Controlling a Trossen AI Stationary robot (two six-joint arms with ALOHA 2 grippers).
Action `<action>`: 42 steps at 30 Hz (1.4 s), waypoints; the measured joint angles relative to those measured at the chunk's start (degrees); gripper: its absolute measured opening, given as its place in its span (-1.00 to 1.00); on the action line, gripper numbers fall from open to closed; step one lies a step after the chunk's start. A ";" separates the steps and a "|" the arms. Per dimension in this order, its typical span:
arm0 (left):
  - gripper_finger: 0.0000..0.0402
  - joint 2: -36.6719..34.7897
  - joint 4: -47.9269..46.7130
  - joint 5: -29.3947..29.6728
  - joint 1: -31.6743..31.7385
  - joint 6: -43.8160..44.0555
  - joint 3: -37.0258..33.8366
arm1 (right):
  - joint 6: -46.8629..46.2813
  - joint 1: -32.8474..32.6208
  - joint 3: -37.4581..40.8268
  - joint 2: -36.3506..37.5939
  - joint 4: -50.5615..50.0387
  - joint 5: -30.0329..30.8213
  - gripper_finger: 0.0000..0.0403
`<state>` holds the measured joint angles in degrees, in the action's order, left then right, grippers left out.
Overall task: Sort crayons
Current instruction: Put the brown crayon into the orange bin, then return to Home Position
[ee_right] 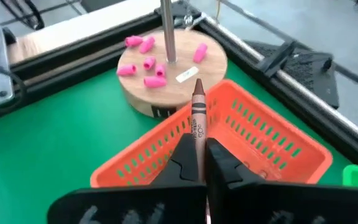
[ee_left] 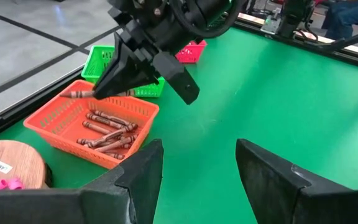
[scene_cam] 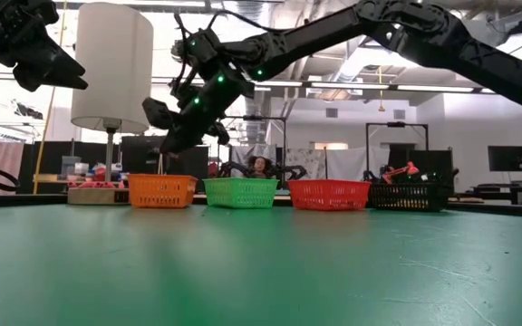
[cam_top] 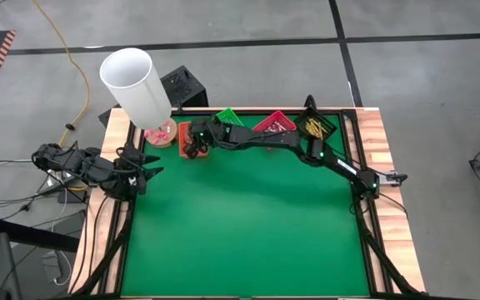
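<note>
Above the orange tray [ee_right: 272,149], the right gripper [ee_right: 199,163] pinches a brown crayon [ee_right: 198,118]; left gripper [ee_left: 197,165] waits partly open.

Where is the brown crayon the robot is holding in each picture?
High view: hidden under the right gripper, over the orange basket.
Low view: too small to tell, at the right gripper.
Left wrist view: brown crayon above the orange basket.
Right wrist view: brown crayon, centre.
Shared landmark: the orange basket.
</note>
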<state>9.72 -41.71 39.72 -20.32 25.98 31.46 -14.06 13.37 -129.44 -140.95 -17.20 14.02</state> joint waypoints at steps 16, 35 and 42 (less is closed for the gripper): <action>-0.04 0.00 0.00 0.00 0.00 0.00 0.00 | 0.23 1.02 0.50 0.01 0.97 -0.64 -0.45; -0.04 0.00 0.00 0.00 0.00 0.00 0.00 | 20.12 -7.12 -2.15 18.11 -25.51 -14.07 -0.44; -0.04 0.00 0.00 0.00 0.00 0.00 0.00 | 19.55 -13.04 7.20 33.53 -37.61 -12.35 -0.44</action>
<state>9.72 -41.71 39.72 -20.32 25.98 31.46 5.49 0.34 -122.25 -107.42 -54.81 1.66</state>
